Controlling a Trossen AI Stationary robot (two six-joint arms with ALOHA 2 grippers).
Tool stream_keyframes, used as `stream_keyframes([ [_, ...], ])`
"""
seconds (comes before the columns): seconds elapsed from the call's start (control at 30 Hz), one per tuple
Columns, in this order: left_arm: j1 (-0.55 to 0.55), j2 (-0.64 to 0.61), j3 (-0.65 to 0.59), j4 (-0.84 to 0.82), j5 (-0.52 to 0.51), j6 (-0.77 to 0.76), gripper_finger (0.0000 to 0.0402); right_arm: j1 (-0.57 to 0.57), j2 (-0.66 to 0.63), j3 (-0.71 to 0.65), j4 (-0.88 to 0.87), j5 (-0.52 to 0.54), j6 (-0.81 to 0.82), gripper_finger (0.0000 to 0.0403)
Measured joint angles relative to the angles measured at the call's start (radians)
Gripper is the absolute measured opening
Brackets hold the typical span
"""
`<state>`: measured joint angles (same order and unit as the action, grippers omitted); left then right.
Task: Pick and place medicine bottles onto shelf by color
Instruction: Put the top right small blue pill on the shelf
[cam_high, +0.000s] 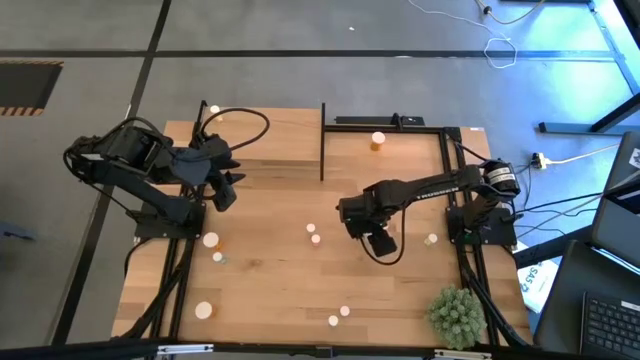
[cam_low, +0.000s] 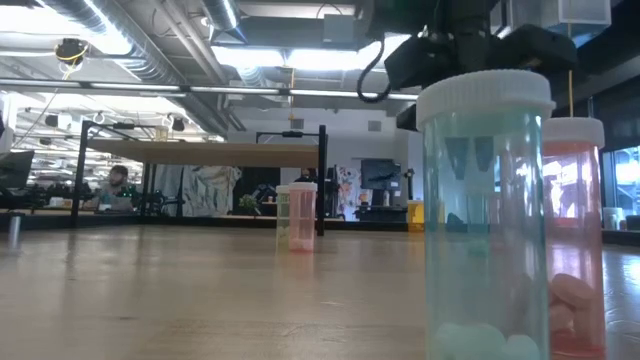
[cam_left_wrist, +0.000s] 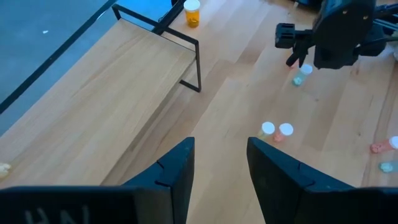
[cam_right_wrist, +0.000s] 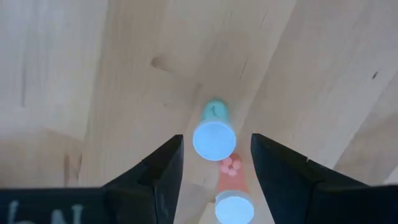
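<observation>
My right gripper (cam_high: 352, 215) hangs open over mid-table, pointing down. Its fingers stand above and on either side of a pale green bottle (cam_right_wrist: 214, 134), which stands upright beside a reddish bottle (cam_right_wrist: 231, 186). The green bottle also shows in the left wrist view (cam_left_wrist: 301, 74). Both are hidden under the gripper in the high view. My left gripper (cam_high: 228, 185) is open and empty at the left, near the shelf (cam_high: 260, 140). The shelf is a light wooden platform with black posts (cam_left_wrist: 199, 65). An orange bottle (cam_high: 377, 141) stands at the far side, right of the shelf.
A green and reddish pair (cam_high: 314, 234) stands left of my right gripper. Another pair (cam_high: 339, 316) stands near the front edge. More bottles are at the left (cam_high: 210, 240), (cam_high: 204, 310) and one is at the right (cam_high: 431, 239). A spiky green plant ball (cam_high: 457, 315) sits at the front right corner.
</observation>
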<state>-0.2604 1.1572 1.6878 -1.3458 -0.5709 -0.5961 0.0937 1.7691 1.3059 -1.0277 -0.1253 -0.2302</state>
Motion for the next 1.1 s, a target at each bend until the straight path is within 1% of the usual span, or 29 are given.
stream_keyframes([
  [0.2, 0.000, 0.000, 0.000, 0.001, 0.000, -0.004, 0.0141, 0.000, 0.000, -0.037, 0.018, 0.001, 0.011, 0.0190],
  [1.1, 0.000, 0.000, 0.000, 0.000, 0.000, -0.004, 0.0141, 0.006, 0.000, -0.042, 0.057, 0.001, 0.014, 0.0190],
])
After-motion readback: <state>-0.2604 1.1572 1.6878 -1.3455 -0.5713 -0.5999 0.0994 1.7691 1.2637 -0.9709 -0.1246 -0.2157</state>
